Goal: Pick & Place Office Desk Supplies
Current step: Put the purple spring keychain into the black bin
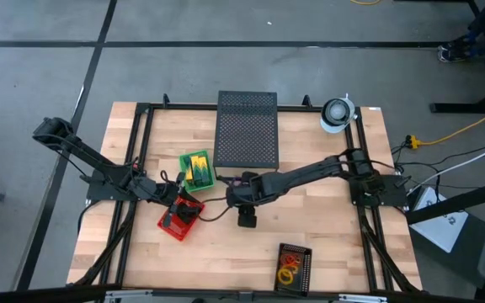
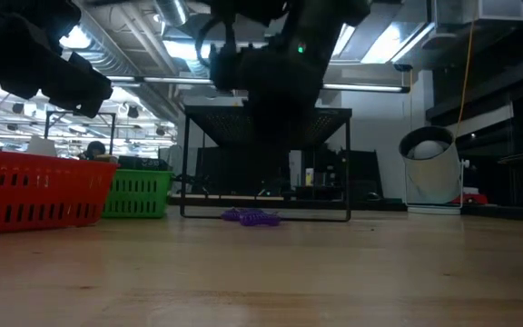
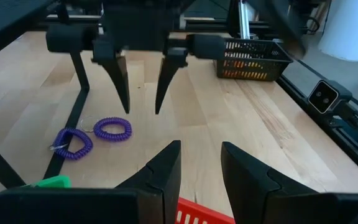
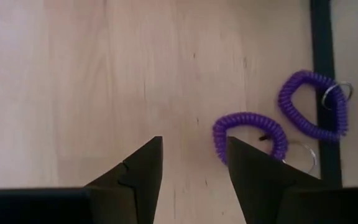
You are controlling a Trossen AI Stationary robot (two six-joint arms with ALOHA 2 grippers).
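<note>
The right gripper (image 3: 142, 93) hangs with fingers apart just beside two purple rings (image 4: 250, 134) on the table. The left gripper (image 3: 201, 165), fingers apart, sits over the red basket (image 1: 175, 220). The green basket (image 1: 197, 170) holds crayon boxes. The black basket (image 1: 293, 268) holds orange rings. Only the low view shows the ceiling.

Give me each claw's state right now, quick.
Left claw: open, empty, above the red plastic basket.
Right claw: open, empty, over two purple coiled rings.
</note>
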